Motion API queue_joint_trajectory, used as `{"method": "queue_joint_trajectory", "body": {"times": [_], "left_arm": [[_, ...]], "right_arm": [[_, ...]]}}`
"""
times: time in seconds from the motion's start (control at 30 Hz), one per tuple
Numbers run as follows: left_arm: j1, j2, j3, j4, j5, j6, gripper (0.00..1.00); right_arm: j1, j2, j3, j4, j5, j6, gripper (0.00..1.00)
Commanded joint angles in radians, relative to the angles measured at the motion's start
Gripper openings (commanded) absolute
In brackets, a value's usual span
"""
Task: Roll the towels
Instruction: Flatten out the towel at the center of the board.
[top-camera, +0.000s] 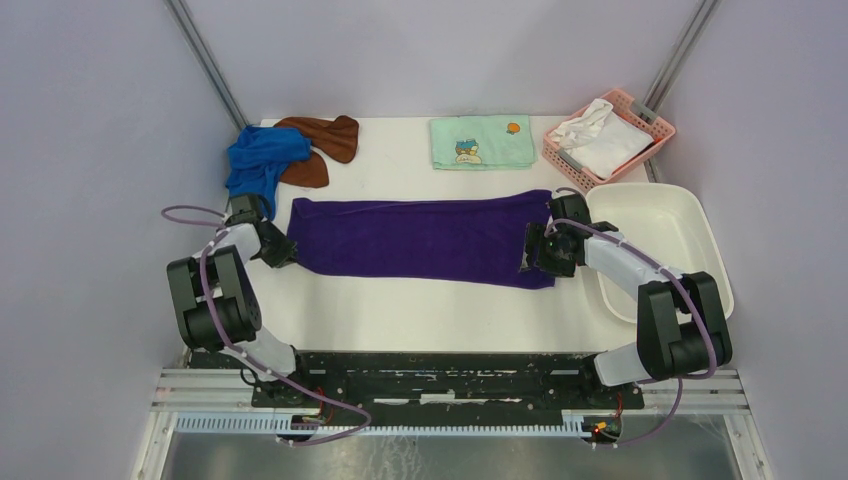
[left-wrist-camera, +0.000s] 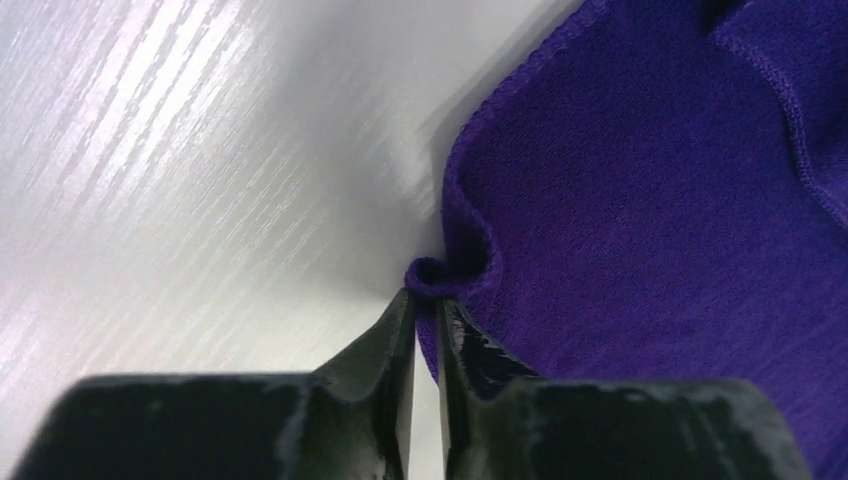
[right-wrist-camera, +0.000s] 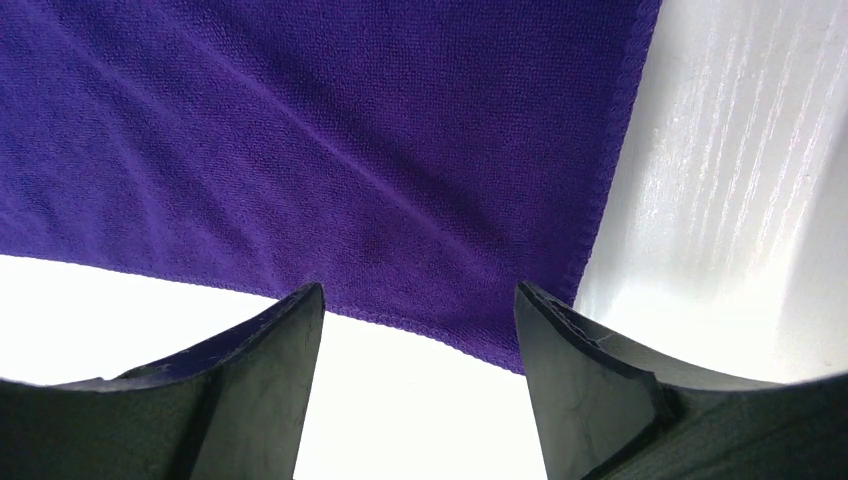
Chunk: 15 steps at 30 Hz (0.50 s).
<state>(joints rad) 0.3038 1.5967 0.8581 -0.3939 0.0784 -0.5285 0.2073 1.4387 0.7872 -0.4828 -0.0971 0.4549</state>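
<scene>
Here the purple towel (top-camera: 420, 238) lies lengthwise left to right

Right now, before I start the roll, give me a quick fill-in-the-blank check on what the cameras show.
The left gripper is pinching the purple towel by the hem at its ____ end.
The right gripper hangs over the same towel's other end with its jaws ____.
The pink basket at the far right holds a crumpled ____ cloth.
Missing words: left; open; white.
</scene>
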Motion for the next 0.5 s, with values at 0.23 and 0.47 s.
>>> {"method": "queue_joint_trajectory", "body": {"times": [0.23, 0.47], "left_arm": [[-0.027, -0.116, 0.115, -0.176, -0.201, 0.024, 0.03], [-0.026, -0.269, 0.12, -0.36, -0.368, 0.086, 0.29]], "right_arm": [[-0.002, -0.034, -0.001, 0.029, -0.015, -0.015, 0.77], [-0.002, -0.024, 0.005, 0.034, -0.043, -0.013, 0.77]]}}
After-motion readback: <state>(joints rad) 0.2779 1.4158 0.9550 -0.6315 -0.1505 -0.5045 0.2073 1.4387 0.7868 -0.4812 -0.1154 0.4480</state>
